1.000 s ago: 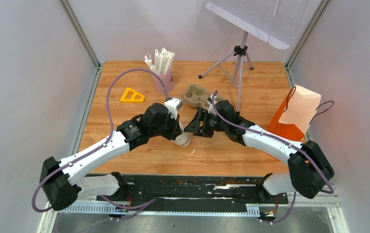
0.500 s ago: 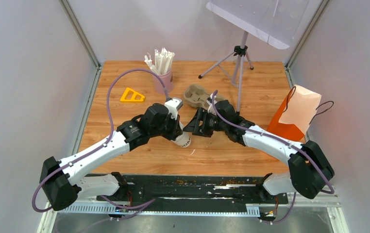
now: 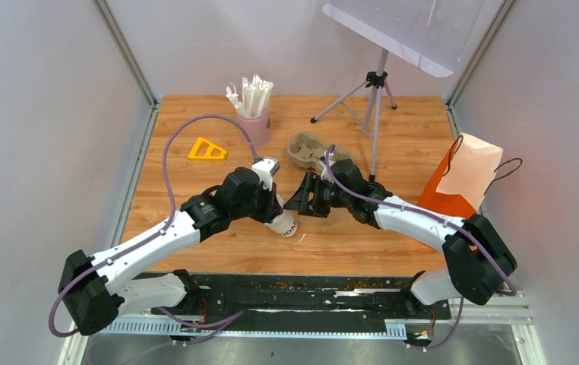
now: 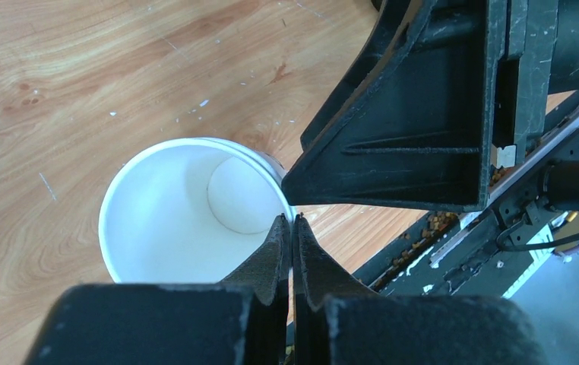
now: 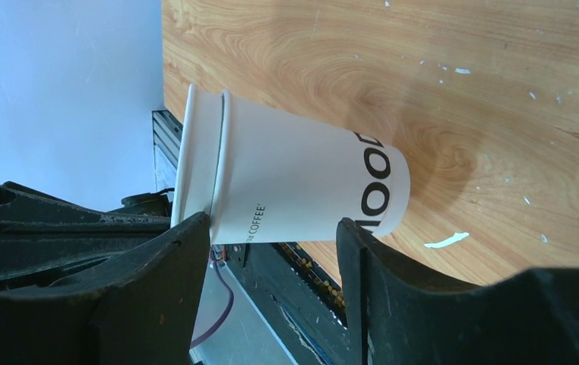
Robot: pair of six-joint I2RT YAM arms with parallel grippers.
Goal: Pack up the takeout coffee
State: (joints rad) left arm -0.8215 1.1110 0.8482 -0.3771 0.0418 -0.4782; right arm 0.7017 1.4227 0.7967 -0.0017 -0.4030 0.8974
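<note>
The left gripper is seen shut tight, its fingers pinched on the rim of the white cup. The right gripper is seen partly open, one finger near the cup's rim and the other near its base, both outside the wall. Whether they touch the wall cannot be told.

The cup's open mouth and plain white inside are shown only by the left wrist view. The dark lettering on its side, and two rim edges close together, are shown by the right wrist view.

From above, the cup is seen between the two grippers over the front middle of the wooden table. Its long axis is tilted, with the mouth up under the left gripper and the base down toward the near edge. A cardboard cup carrier lies just behind the right gripper. A paper bag stands at the right edge.
</note>
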